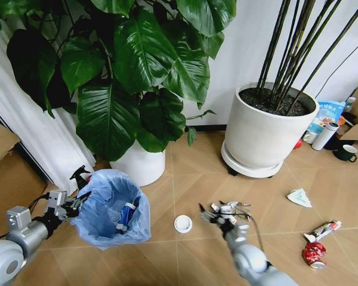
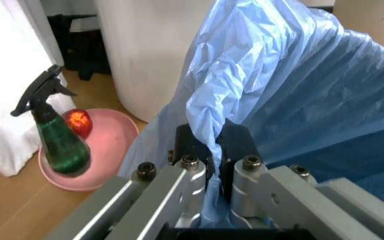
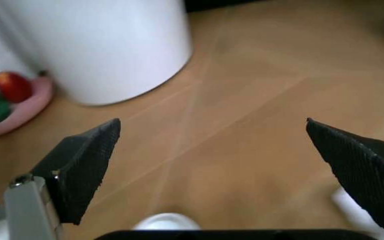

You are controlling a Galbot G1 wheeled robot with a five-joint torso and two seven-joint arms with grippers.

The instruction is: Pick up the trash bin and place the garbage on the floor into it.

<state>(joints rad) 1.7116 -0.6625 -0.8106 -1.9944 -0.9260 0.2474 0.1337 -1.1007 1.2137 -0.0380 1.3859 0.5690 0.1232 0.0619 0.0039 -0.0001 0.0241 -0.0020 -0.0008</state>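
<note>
The trash bin (image 1: pixel 113 208), wrapped in its crinkly light-blue bag, is at the lower left above the floor (image 1: pixel 185 179); a blue-white wrapper (image 1: pixel 127 214) lies inside. My left gripper (image 1: pixel 77 202) is shut on the bag's rim (image 2: pixel 212 150). My right gripper (image 1: pixel 222 215) hangs open low over the floor, its fingers (image 3: pixel 85 165) wide apart with bare tiles between them. A crumpled white paper wad (image 1: pixel 232 208) sits right by it. More garbage lies around: a white disc (image 1: pixel 182 224), a blue-white wrapper (image 1: pixel 299 197), a red-white wrapper (image 1: pixel 322 230) and a crushed red piece (image 1: pixel 314 254).
Two big white plant pots (image 1: pixel 142 164) (image 1: pixel 264 132) stand behind. A green spray bottle (image 2: pixel 58 140) stands on a pink tray (image 2: pixel 112 150) beside the near pot. A mug (image 1: pixel 348 153), bottle (image 1: pixel 326 136) and boxes crowd the far right. A white curtain (image 1: pixel 42 137) hangs at the left.
</note>
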